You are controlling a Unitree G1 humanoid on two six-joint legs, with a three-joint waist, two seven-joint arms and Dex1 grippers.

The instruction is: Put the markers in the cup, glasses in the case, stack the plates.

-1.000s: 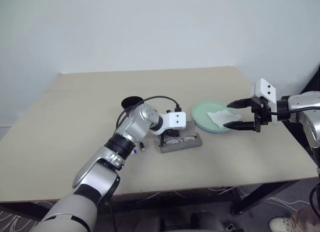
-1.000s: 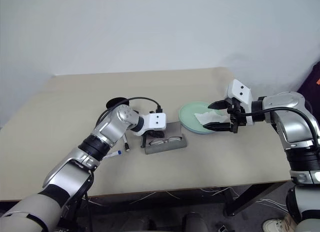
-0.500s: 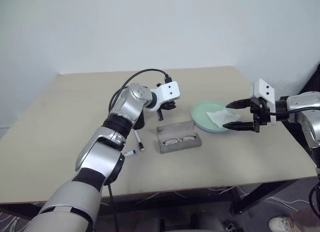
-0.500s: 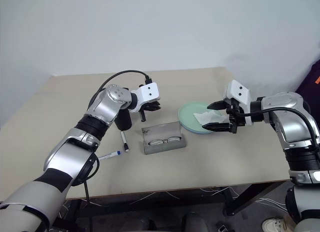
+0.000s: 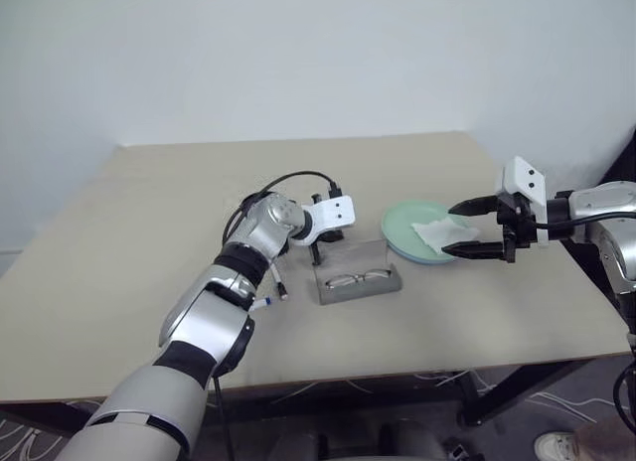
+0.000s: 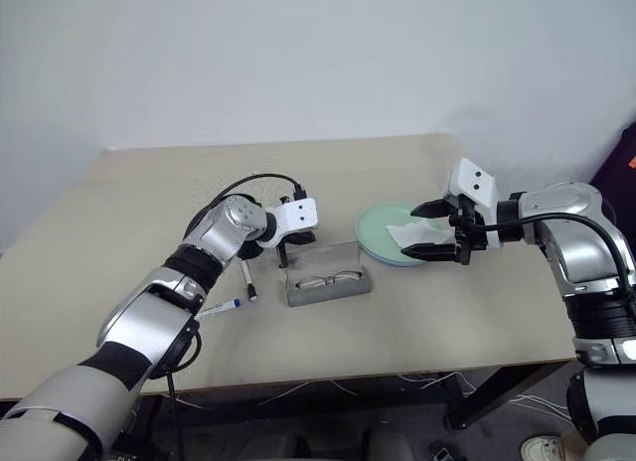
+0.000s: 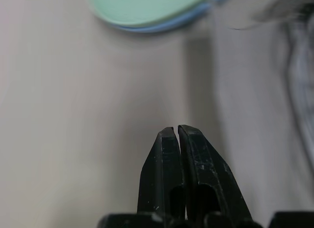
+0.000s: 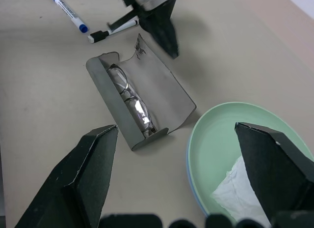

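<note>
Table [image 5: 119,282]: matt beige laminate, smooth. Case [image 8: 147,107]: dull grey, opaque lid. Glasses [image 8: 128,98]: clear glossy lenses. Green plate [image 8: 221,134]: smooth, satin. Tissue [image 8: 238,196]: crumpled white paper. Left gripper [image 7: 178,134] fingers [image 7: 201,179]: scuffed black plastic

left gripper [image 6: 285,252]: was low over the case [image 6: 329,282] 1 s ago, lifted up and back toward the cup at 0.5 s, now dropped again to just behind the lid's back edge. Fingers pressed together.
left arm: elbow bent more than at 0.5 s; forearm now covers most of the cup.
case lid: hidden by the gripper 1 s ago, now visible, standing open.
</note>
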